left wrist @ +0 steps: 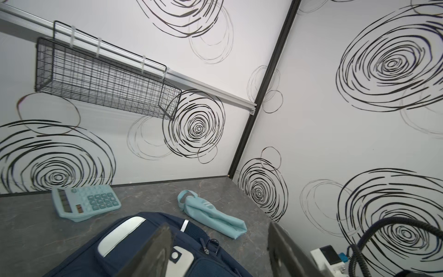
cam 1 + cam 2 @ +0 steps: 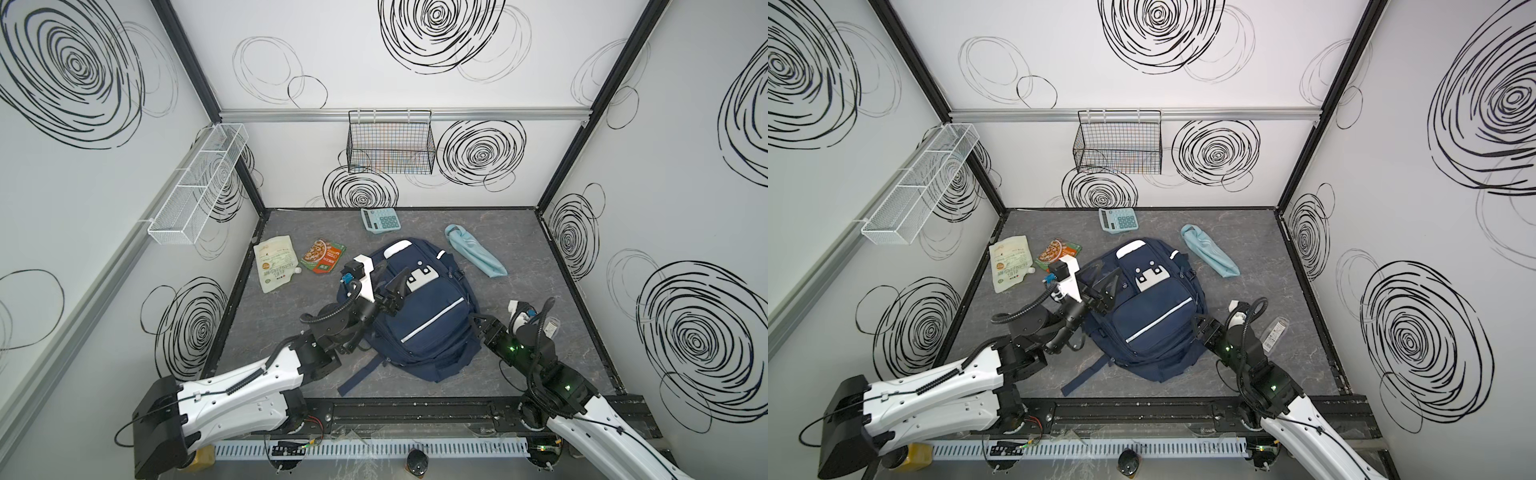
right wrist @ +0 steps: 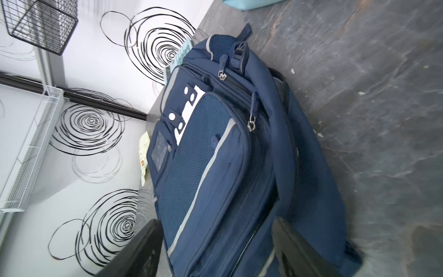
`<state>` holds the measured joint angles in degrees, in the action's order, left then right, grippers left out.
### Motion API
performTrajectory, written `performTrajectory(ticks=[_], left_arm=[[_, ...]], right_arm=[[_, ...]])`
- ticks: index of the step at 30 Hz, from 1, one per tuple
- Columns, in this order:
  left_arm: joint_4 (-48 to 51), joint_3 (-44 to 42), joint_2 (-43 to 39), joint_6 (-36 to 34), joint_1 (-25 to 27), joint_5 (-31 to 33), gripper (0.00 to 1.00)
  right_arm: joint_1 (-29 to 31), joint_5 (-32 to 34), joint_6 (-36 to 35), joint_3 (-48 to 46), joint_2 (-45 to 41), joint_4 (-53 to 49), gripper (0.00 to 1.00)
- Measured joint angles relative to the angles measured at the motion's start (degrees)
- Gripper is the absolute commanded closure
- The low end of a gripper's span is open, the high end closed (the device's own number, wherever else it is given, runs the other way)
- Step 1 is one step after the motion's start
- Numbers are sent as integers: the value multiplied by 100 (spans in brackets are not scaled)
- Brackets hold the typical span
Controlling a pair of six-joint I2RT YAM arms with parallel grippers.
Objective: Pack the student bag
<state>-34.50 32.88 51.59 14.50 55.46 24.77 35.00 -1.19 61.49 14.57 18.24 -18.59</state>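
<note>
Packing looks barely begun to us: navy backpack (image 2: 428,316) mid-table, seemingly zipped; calculator (image 2: 380,220) at twelve, umbrella (image 2: 476,255) at two, food pouches (image 2: 276,262) at ten, all outside. Left gripper (image 2: 394,279) spread above it; right gripper (image 3: 215,223) spread astride its five-o'clock corner.

A robotics lab test cell: white wall panels (image 2: 340,54) with black scribbled spirals and black posts (image 2: 192,70) box in a grey worktop (image 2: 266,316). A left arm (image 2: 249,386) and right arm (image 2: 602,432) mount at its near edge. A black wire basket (image 2: 390,149) hangs on the far wall and a white mesh basket (image 2: 199,183) on the left.
</note>
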Motion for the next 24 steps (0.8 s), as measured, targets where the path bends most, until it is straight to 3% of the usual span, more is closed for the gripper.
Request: performTrajectory(ticks=[3,6,13,17,24], left_arm=[[483,-107,-509,-92,-140,175,33],[1032,-181,-1012,-138,-232,400,33],[2208,-247,-1912,-188,-398,922,33],[2699,-247,-2251,-284,-562,1176,33],[3246,-245,-2594,-385,-841,1357,33]], right_arm=[[57,0,-343,595,546,-170,31],[507,2,-590,1172,1266,-149,32],[3084,610,-1248,1980,3038,433,37],[4179,925,-1668,2430,4269,732,41],[4614,1008,-2614,3014,5884,951,37]])
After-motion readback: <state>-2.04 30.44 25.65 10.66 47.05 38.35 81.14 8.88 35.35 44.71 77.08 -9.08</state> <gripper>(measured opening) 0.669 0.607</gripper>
